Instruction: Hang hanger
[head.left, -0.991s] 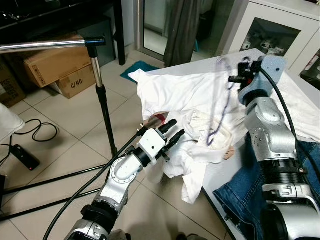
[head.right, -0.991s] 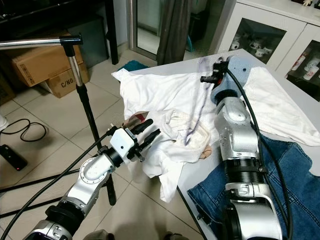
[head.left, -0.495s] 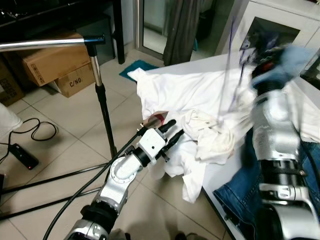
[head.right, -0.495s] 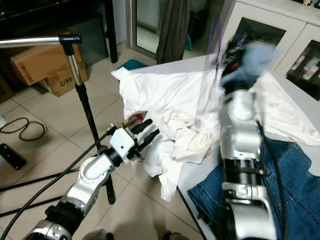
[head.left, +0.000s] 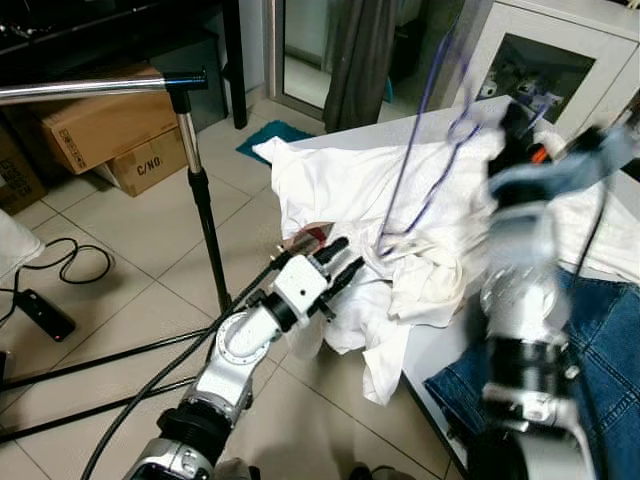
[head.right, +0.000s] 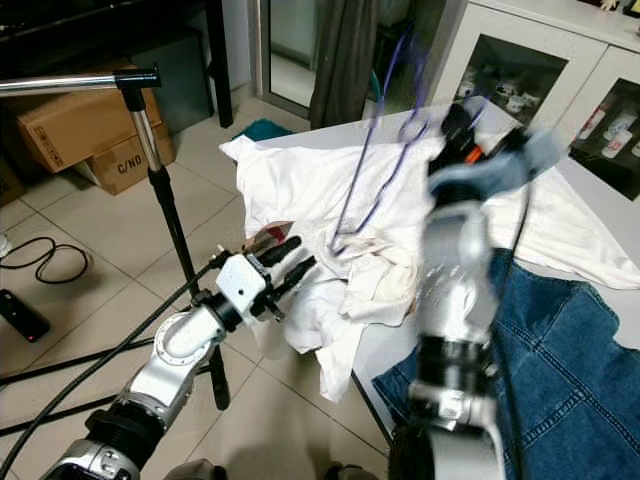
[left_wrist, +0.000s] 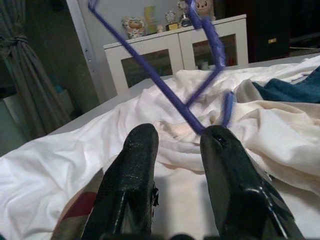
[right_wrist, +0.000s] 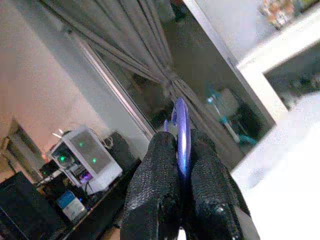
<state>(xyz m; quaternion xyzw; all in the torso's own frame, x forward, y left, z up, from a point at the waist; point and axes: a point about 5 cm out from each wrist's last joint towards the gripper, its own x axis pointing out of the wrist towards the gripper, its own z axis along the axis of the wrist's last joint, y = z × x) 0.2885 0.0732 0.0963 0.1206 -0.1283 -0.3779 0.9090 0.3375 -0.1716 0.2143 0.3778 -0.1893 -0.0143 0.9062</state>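
Right gripper (right_wrist: 181, 165), as I read it, is clamped on the purple hanger (head.left: 420, 150), raised above the white table (head.right: 400, 340). White clothes (head.left: 350, 190) lie heaped beneath; the hanger's lower corner sits near them. Left gripper (head.left: 340, 260) hovers at the table edge, fingers (left_wrist: 132, 165) apart, holding nothing. Metal rail (head.left: 90, 88) stands well apart, left.

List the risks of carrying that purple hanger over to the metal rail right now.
1. The purple hanger has its lower end just above the white clothes; it may catch and drag them off the table.
2. The right gripper pinches only the thin hanger; it may twist or slip.
3. The rail stands far to the robot's left; the left gripper lies in the path.
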